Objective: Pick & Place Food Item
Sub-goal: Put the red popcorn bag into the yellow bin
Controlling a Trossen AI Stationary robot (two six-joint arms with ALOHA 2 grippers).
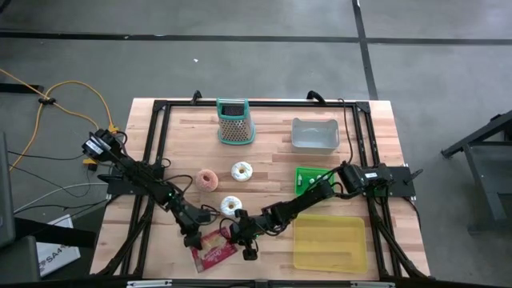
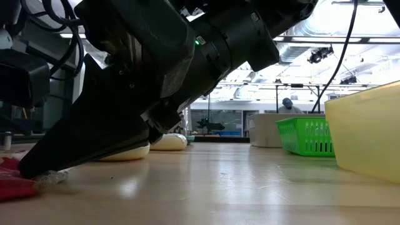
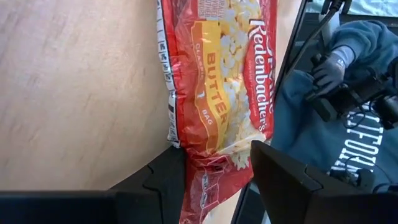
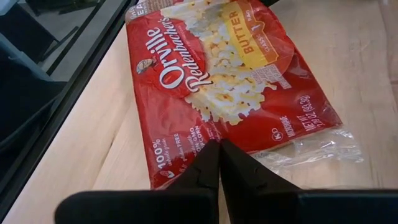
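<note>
A red Orville Redenbacher's butter popcorn bag [image 1: 214, 253] lies flat on the wooden table at its near edge, left of the middle. In the left wrist view one long side of the bag [image 3: 217, 81] lies close to the table's edge. My left gripper [image 1: 194, 240] stands open at the bag's left end, one finger on either side of that end [image 3: 208, 177]. My right gripper [image 1: 250, 254] is shut and comes from the right, with its tips on the bag's other end. My left gripper has the bag's end between its open fingers [image 3: 163, 180]; I cannot tell whether they touch it. My right gripper sets its shut fingertips [image 4: 219, 149] on the bag's red top face [image 4: 186, 140] near its end edge. It slants down from the table's right, and the bag lies flat under the tips.
Three doughnuts [image 1: 208, 180] [image 1: 242, 170] [image 1: 231, 204] lie mid-table. A teal-rimmed grater [image 1: 234, 122] and a grey bin [image 1: 314, 134] stand at the back, a green basket [image 1: 304, 172] and a yellow tray [image 1: 330, 242] on the right. A person's gloved hand [image 3: 329, 71] shows beyond the near edge.
</note>
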